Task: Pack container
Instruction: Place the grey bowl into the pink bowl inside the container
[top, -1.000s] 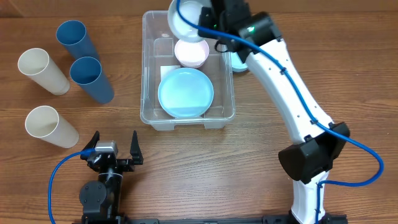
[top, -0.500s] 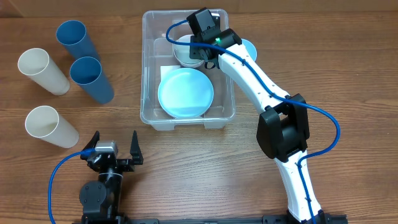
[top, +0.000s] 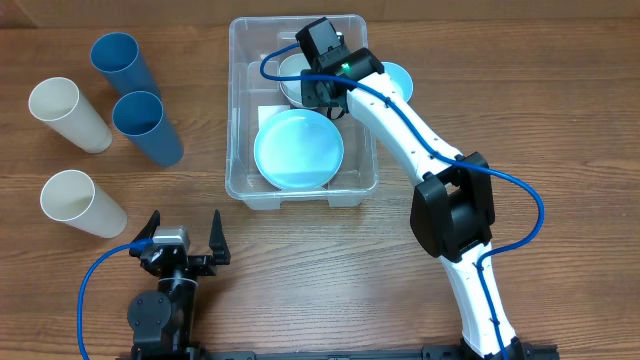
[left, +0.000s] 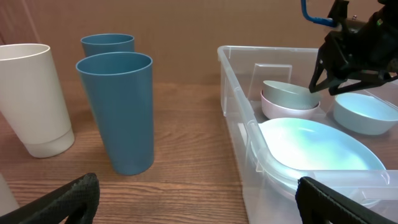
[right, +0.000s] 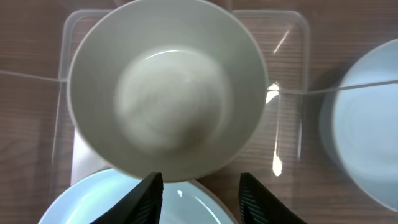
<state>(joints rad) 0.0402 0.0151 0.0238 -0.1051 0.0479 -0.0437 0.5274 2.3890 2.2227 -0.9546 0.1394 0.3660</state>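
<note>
The clear container (top: 237, 120) stands at the table's far middle. Inside, a light blue plate (top: 298, 148) lies at the front, and a grey-white bowl (top: 293, 72) sits nested in a pink bowl at the back. My right gripper (top: 322, 88) is open just above that bowl's near rim. In the right wrist view the bowl (right: 165, 87) fills the frame beyond the spread fingers (right: 199, 193), with the plate (right: 93, 205) below. My left gripper (top: 185, 235) is open and empty near the front edge, its fingers (left: 199, 193) well above the wood.
A light blue bowl (top: 398, 78) sits on the table just right of the container. Two blue cups (top: 145, 125) and two cream cups (top: 68, 112) stand at the left. The left wrist view shows the container wall (left: 239, 124) and a blue cup (left: 118, 112).
My right arm came down from above the container's back edge with the grey-white bowl, which now rests in the pink bowl. The left arm has not moved.
</note>
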